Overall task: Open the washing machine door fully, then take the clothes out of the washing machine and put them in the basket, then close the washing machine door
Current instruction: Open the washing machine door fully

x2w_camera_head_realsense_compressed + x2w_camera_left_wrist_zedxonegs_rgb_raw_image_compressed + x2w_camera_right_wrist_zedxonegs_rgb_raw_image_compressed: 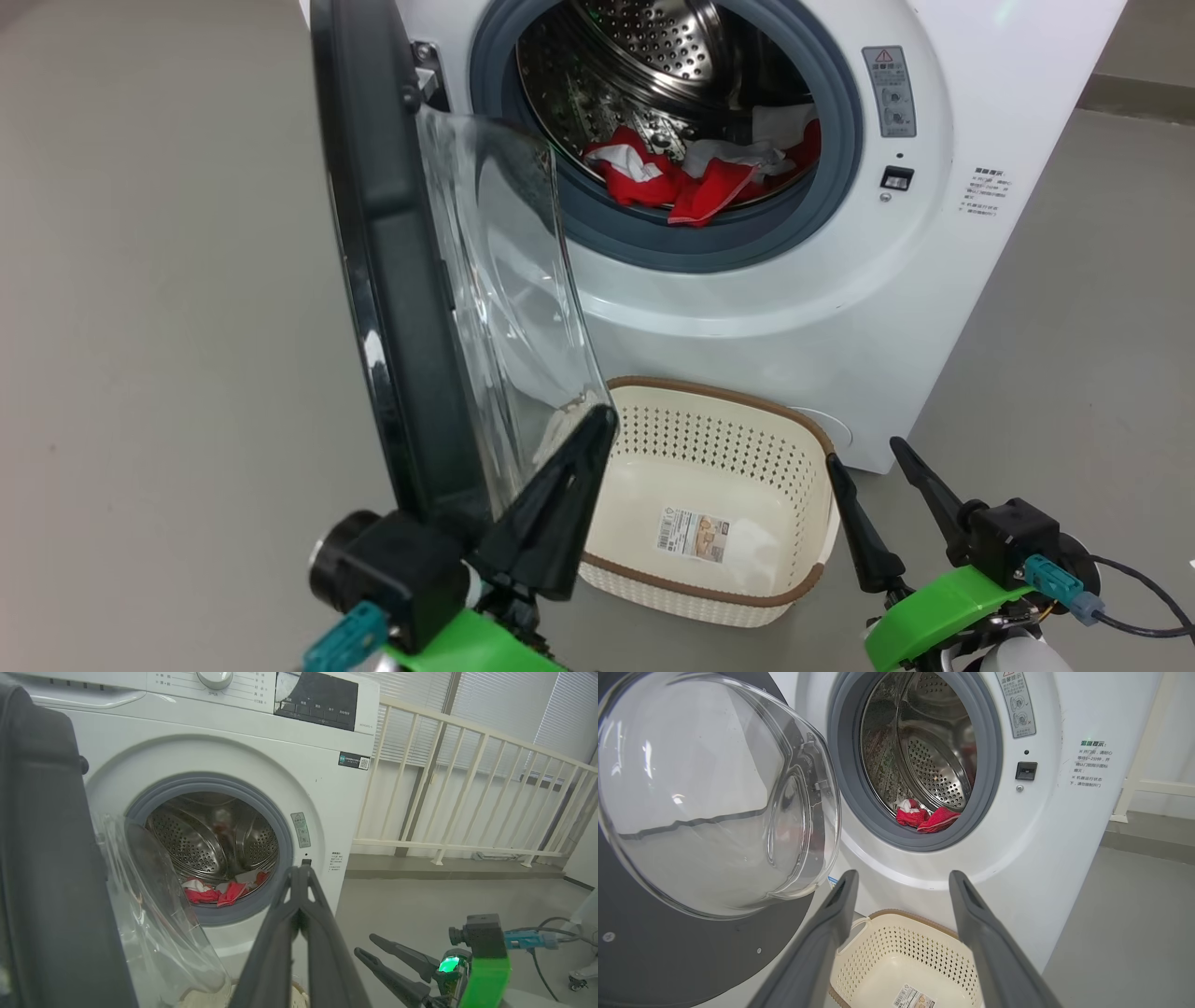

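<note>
The white washing machine point(822, 308) stands with its black-rimmed glass door point(401, 280) swung out towards me. Red and white clothes point(709, 173) lie at the bottom of the steel drum. On the floor below the opening sits the cream basket point(719, 439), with just a paper label on its bottom. My left gripper point(597, 420) is shut with nothing in it, its tips beside the door's glass bowl point(154, 905) near the bowl's lower edge. At the lower right my right gripper point(864, 457) stands open, right of the basket and apart from it.
Grey floor point(159, 327) spreads to the left of the door and to the right of the machine. In the left wrist view a cream railing point(467, 788) stands behind the machine on the right. A cable point(1139, 607) trails from my right wrist.
</note>
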Controlling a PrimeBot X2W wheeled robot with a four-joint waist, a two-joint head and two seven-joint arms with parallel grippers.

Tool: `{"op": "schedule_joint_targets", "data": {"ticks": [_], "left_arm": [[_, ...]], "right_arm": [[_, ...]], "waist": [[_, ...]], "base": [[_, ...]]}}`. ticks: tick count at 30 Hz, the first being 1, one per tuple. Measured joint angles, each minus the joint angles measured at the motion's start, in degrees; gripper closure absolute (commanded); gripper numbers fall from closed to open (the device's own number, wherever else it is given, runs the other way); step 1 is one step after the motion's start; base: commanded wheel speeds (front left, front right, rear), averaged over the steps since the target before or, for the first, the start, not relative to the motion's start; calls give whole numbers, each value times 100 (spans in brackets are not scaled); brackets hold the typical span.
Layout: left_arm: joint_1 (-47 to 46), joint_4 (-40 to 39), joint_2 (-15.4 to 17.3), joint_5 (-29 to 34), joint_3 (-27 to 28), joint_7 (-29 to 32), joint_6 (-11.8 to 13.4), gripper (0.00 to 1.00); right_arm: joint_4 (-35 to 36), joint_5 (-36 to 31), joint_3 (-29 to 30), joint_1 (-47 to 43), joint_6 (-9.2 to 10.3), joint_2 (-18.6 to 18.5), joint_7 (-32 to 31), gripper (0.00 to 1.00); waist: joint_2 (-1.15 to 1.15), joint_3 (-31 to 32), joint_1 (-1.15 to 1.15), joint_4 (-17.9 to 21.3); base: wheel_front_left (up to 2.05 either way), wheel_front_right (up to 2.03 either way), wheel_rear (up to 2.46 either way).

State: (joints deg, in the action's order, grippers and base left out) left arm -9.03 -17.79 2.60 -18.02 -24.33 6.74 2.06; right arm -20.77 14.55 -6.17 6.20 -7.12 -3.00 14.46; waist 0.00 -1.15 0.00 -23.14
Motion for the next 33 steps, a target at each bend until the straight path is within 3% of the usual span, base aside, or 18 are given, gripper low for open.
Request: {"op": "schedule_joint_targets", "data": {"ticks": [10, 33], "left_arm": [[238, 593, 63, -94, 0, 680, 370, 100], [575, 705, 411, 96, 620, 788, 1069, 100]], "right_arm": [[-3, 0, 2, 96, 0, 0, 0, 0], [-65, 0, -52, 113, 0, -3, 0, 0]], "waist": [[0, -72, 0, 7], [0, -118, 0, -272]], "base": [[0, 0, 0], [0, 0, 0]]}}
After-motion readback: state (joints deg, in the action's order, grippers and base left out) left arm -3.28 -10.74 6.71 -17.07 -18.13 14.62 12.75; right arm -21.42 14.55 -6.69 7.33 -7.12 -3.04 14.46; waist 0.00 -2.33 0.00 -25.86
